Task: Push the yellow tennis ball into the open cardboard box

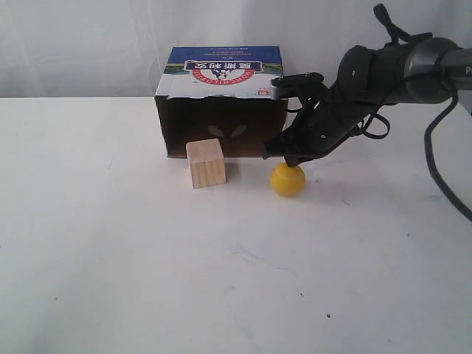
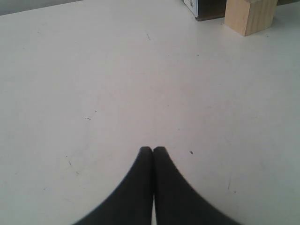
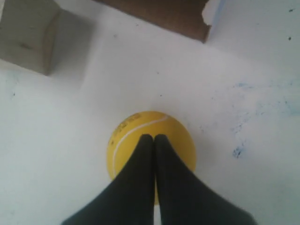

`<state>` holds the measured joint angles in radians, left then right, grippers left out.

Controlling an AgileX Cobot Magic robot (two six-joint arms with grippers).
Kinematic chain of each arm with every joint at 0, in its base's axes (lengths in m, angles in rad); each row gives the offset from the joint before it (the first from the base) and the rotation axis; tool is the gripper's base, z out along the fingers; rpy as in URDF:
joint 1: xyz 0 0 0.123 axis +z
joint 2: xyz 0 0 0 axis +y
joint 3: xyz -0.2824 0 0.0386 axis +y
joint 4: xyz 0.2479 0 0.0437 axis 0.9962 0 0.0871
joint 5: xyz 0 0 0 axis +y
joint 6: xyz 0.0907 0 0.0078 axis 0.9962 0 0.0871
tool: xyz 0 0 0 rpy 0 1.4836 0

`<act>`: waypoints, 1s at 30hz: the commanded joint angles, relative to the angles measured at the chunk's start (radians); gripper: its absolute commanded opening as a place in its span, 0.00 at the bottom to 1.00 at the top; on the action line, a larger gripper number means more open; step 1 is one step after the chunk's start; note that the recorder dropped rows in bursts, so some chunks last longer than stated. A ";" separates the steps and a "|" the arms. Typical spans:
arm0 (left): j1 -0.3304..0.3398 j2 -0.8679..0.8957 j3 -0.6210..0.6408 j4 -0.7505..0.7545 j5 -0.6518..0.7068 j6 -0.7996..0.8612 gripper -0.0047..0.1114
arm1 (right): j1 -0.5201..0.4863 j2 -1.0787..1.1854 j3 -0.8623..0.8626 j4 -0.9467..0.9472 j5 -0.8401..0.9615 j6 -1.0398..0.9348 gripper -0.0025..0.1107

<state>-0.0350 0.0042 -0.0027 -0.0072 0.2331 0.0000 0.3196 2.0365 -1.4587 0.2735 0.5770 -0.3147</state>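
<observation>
The yellow tennis ball (image 1: 287,180) (image 3: 140,136) lies on the white table just in front of the right end of the open cardboard box (image 1: 221,99) (image 3: 178,16). The box lies on its side with its dark opening facing the front. My right gripper (image 1: 293,158) (image 3: 153,137) is shut with nothing held, and its tips sit over the top of the ball. Whether they touch it I cannot tell. My left gripper (image 2: 153,149) is shut and empty above bare table, far from the ball; it does not show in the exterior view.
A pale wooden cube (image 1: 206,163) (image 2: 249,15) (image 3: 28,35) stands in front of the box opening, left of the ball. The right arm and its cable (image 1: 442,169) hang over the table's right side. White curtain behind the box.
</observation>
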 commanded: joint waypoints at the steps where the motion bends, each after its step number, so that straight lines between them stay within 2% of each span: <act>1: -0.008 -0.004 0.003 -0.007 -0.001 0.000 0.04 | -0.001 0.030 0.002 0.032 -0.087 0.007 0.02; 12: -0.008 -0.004 0.003 -0.007 -0.001 0.000 0.04 | -0.001 0.016 -0.030 0.072 -0.197 0.004 0.02; 16: -0.008 -0.004 0.003 -0.007 -0.001 0.000 0.04 | -0.001 -0.030 -0.058 0.038 -0.122 0.004 0.02; 22: -0.008 -0.004 0.003 -0.007 -0.001 0.000 0.04 | -0.001 -0.027 -0.053 -0.005 0.089 0.006 0.02; 30: -0.008 -0.004 0.003 -0.007 -0.001 0.000 0.04 | -0.001 0.032 -0.053 -0.098 0.068 0.033 0.02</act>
<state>-0.0350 0.0042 -0.0027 -0.0072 0.2331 0.0000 0.3196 2.0532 -1.5127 0.2016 0.6570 -0.2982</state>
